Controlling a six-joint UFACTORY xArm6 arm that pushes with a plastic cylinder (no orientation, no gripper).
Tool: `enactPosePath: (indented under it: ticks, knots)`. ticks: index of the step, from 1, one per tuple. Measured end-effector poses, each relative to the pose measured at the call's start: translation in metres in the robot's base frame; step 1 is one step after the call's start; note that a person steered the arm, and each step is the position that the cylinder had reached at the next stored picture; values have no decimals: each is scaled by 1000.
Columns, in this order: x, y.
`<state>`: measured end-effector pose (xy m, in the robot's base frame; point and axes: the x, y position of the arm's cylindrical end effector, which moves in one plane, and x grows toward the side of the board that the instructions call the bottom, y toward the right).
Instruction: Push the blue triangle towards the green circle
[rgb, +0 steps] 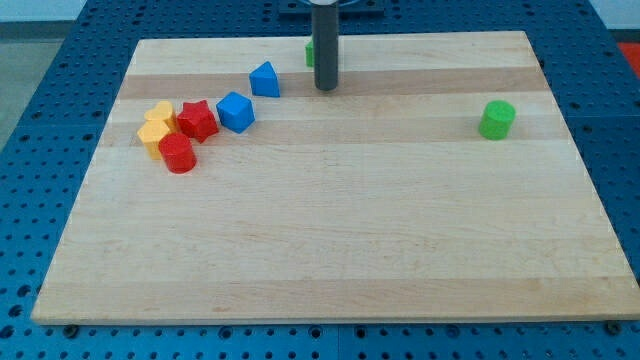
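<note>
The blue triangle (265, 79) lies on the wooden board near the view's top, left of centre. The green circle (497, 119) stands far off at the view's right. My tip (326, 88) rests on the board just right of the blue triangle, a short gap apart from it. The rod rises straight up out of the view's top. A green block (310, 54) shows partly behind the rod; its shape is hidden.
A blue cube (236, 111) sits left and below the blue triangle. Next to it cluster a red star (197, 120), a red cylinder (178, 154) and two yellow blocks (155, 127). The board (330, 250) has blue pegboard around its edges.
</note>
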<state>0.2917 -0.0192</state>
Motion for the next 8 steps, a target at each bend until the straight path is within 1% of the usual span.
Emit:
enactPosePath:
  ticks: [2,4,6,8]
  knots:
    - [-21,-36]
    - [-38,-87]
    - [-41,-127]
    - [-31,-130]
